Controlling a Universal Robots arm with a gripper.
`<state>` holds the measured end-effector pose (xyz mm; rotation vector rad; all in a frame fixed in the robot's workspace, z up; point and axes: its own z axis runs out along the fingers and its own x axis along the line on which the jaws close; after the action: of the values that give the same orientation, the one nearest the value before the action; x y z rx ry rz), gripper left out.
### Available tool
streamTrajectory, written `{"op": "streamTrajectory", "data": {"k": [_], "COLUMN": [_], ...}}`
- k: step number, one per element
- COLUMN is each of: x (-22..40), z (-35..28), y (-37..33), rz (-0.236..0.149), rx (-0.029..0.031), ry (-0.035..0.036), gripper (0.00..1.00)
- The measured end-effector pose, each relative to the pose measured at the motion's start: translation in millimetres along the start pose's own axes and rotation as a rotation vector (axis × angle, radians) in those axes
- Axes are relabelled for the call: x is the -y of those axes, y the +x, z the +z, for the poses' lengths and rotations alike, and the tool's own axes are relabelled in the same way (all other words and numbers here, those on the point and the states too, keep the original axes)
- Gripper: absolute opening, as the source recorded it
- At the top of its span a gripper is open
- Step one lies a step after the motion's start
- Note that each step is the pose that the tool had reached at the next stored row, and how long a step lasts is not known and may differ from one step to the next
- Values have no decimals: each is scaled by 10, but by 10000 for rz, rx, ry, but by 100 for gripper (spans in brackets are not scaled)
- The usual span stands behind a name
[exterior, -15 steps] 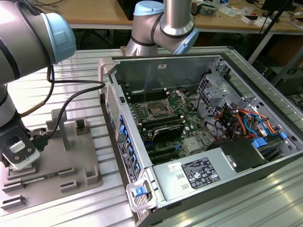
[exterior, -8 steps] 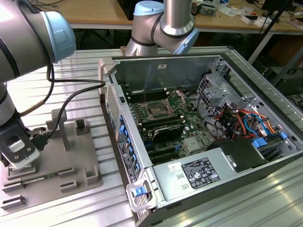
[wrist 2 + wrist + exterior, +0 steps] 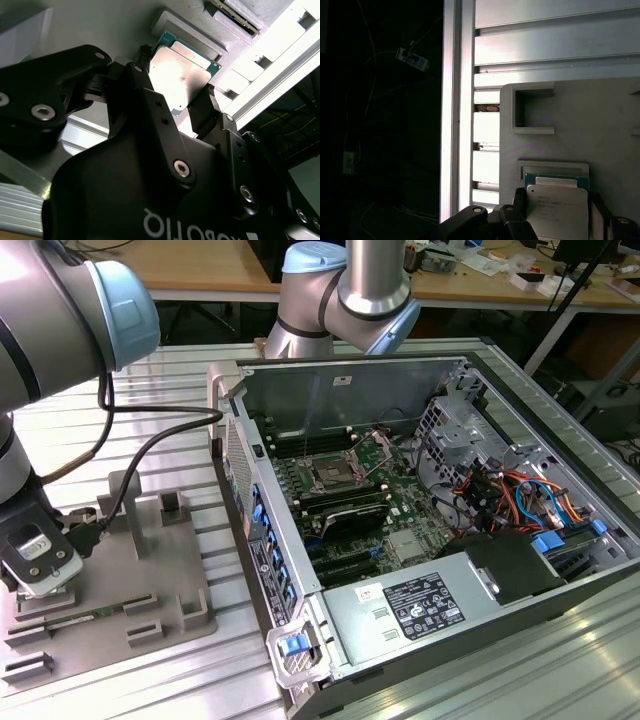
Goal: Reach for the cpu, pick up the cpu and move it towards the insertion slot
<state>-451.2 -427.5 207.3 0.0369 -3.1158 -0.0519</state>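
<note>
The cpu (image 3: 182, 75) is a thin silvery square with a green rim, lying at a recess of the grey tray (image 3: 170, 580). In both wrist views my gripper (image 3: 175, 82) stands over it, one black finger (image 3: 202, 107) against each opposite edge, shut on it. In the first wrist view the cpu (image 3: 557, 207) sits between the gripper (image 3: 559, 212) fingers, low over the tray. In the exterior view the gripper (image 3: 40, 575) is at that view's far left, down at the tray. The insertion slot (image 3: 330, 475), a metal-framed socket with a dark centre, lies inside the open computer case.
The open computer case (image 3: 430, 530) stands to the exterior view's right of the tray, with a tall side wall (image 3: 250, 510) between them. A black cable (image 3: 150, 440) hangs from the arm. The tray has raised posts (image 3: 125, 505) and other recesses (image 3: 532, 107). A ribbed aluminium table (image 3: 560, 660) lies beneath.
</note>
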Motion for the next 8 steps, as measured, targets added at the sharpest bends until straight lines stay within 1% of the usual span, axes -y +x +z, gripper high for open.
{"op": "streamTrajectory", "data": {"k": [8], "x": [-1], "z": [-18], "y": [0], "rz": [0], "rx": [0], "ry": [-1], "gripper": [55]}}
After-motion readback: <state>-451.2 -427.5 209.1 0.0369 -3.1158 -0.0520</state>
